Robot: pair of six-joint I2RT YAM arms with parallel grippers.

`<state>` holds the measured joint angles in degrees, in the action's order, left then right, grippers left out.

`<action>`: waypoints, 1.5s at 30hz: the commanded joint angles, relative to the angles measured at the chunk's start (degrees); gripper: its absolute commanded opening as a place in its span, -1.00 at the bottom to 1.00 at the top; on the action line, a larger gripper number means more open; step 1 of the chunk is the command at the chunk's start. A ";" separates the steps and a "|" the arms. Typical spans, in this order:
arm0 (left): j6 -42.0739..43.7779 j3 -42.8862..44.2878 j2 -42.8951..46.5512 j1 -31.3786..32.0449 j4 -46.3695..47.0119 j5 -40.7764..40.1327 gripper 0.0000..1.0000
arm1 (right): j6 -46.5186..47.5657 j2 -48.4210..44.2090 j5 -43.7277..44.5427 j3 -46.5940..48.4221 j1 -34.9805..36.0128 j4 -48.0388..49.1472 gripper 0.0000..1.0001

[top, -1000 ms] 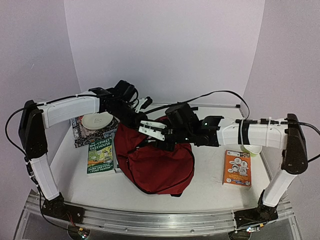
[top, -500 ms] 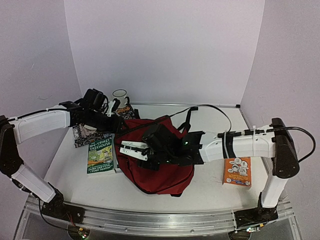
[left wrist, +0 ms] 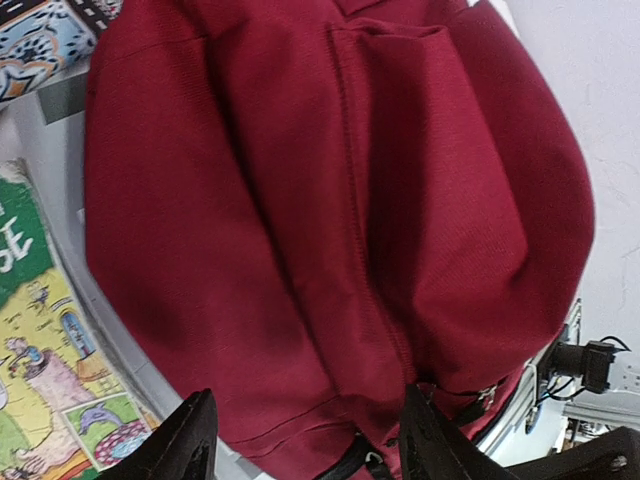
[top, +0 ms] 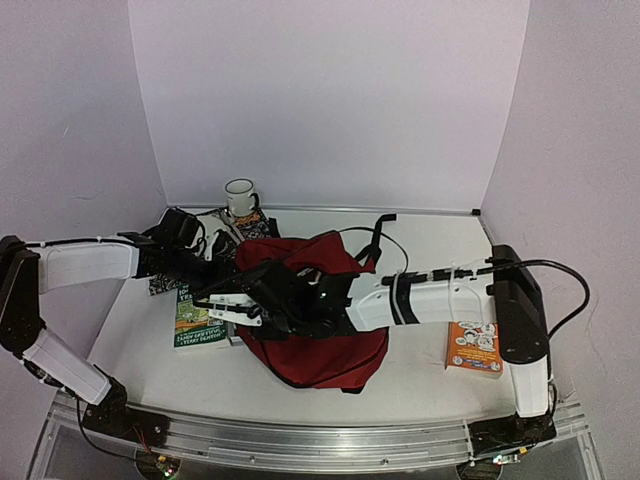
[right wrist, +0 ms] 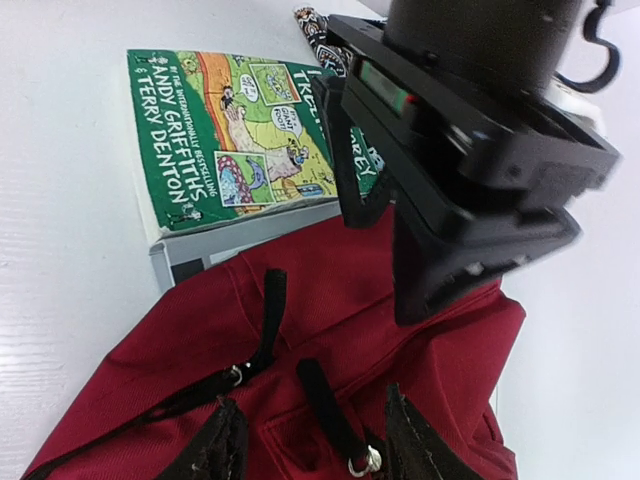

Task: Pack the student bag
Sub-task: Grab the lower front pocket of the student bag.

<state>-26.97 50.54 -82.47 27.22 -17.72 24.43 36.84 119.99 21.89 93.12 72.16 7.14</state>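
The student bag (top: pixel 322 335) is a dark red backpack lying in the middle of the table, with black straps trailing at its far side. My left gripper (top: pixel 212 262) is at the bag's left upper edge. In the left wrist view it is open (left wrist: pixel 310 445) and empty, with the bag's red fabric (left wrist: pixel 330 200) filling the frame. My right gripper (top: pixel 222 304) reaches left across the bag. In the right wrist view it is open (right wrist: pixel 318 445) over the bag (right wrist: pixel 330 320), with a black zipper pull (right wrist: pixel 330 410) between its fingers, not gripped.
A green Treehouse book (top: pixel 198 318) lies on a grey book (top: pixel 232 330) left of the bag. A patterned cloth (top: pixel 160 278) is behind it. A white mug (top: pixel 239 194) stands at the back. An orange book (top: pixel 474 338) lies to the right.
My left arm has swung down and back to the bag's left edge, uncovering the mug. My right arm has stretched further left across the bag.
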 commanded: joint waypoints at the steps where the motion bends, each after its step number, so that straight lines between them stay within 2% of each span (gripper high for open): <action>1: -1.11 -0.99 -0.68 -0.01 4.85 4.32 0.19 | 3.80 3.30 4.35 3.87 0.35 -2.70 -0.08; 12: -1.42 -2.30 -1.24 0.07 6.09 5.61 0.11 | 8.39 9.37 13.66 7.93 0.35 -2.73 -0.45; 17: -1.78 -2.76 -0.66 0.00 6.38 5.67 0.10 | 7.09 9.56 13.30 8.46 0.35 -1.96 -0.79; 21: -2.35 -3.15 0.07 0.02 6.51 5.72 0.11 | 3.27 7.46 12.30 7.60 0.35 -1.42 -1.00; 27: -3.84 -3.52 1.65 0.15 7.23 6.95 0.13 | -6.19 1.40 10.50 3.40 0.35 1.46 -1.00; 36: -7.06 -4.44 2.13 0.65 10.26 10.05 0.14 | -24.42 -8.51 11.93 -9.36 0.26 14.04 -1.00; 45: -11.23 -3.44 -0.02 3.40 15.18 13.13 0.17 | -40.20 -11.37 12.61 -17.40 -0.70 26.42 -1.00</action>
<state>-35.41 46.26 -82.04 29.36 -7.80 34.69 7.88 112.18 32.91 77.92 72.07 25.07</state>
